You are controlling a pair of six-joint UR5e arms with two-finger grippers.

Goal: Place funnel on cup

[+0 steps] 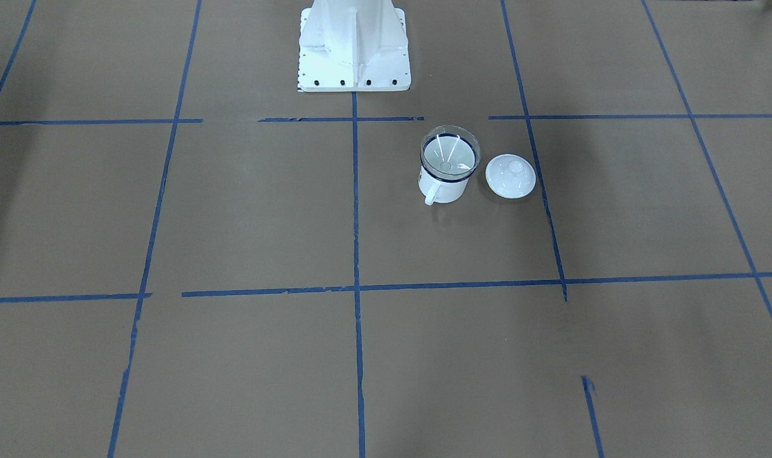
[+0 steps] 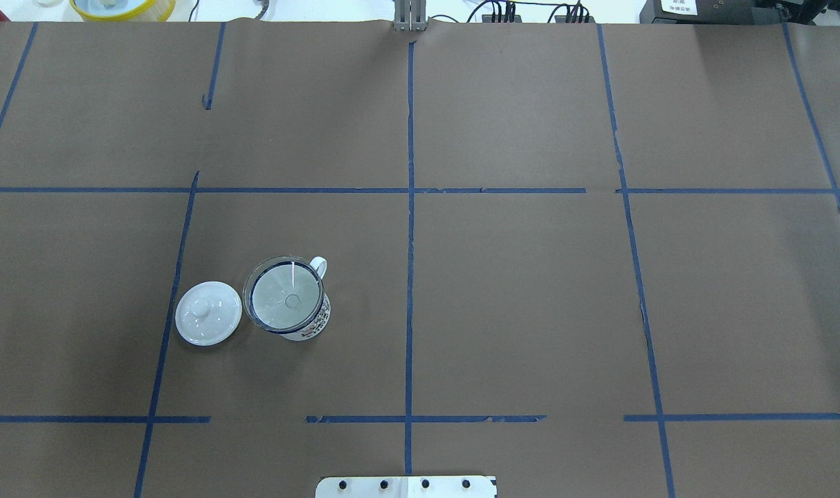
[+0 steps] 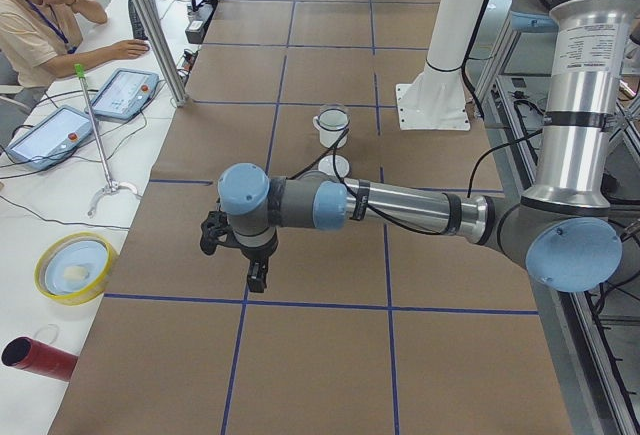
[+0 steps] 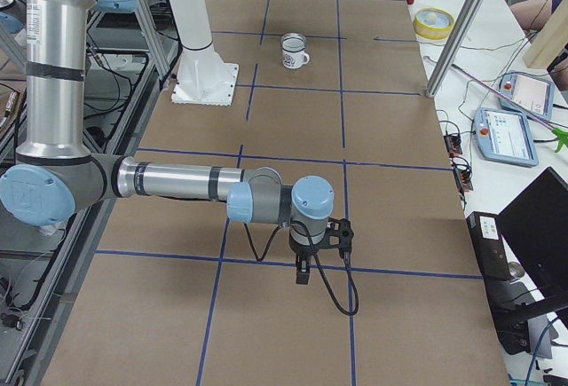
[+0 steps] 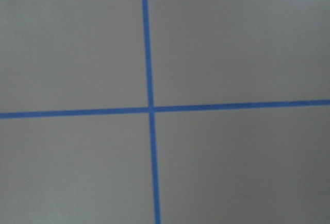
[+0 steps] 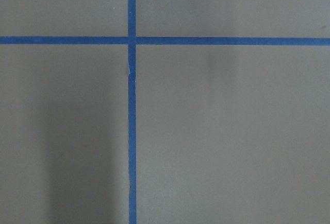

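Note:
The clear funnel [image 1: 450, 149] sits mouth-up in the white mug with the dark blue rim, the cup [image 1: 446, 189], its spout down inside. Both show in the overhead view, funnel [image 2: 285, 297] on cup [image 2: 316, 324], left of the centre line. My left gripper [image 3: 257, 280] shows only in the exterior left view, well away from the cup [image 3: 331, 125]; it is open. My right gripper [image 4: 303, 272] shows only in the exterior right view, far from the cup [image 4: 294, 51]; it is open. Both wrist views show only brown paper and blue tape.
A round white knobbed lid [image 1: 510, 176] lies on the table just beside the cup, also in the overhead view [image 2: 208, 312]. The white robot base [image 1: 354, 48] stands behind. An operator, tablets [image 3: 122, 93] and a yellow bowl [image 3: 75, 267] are off the table's side.

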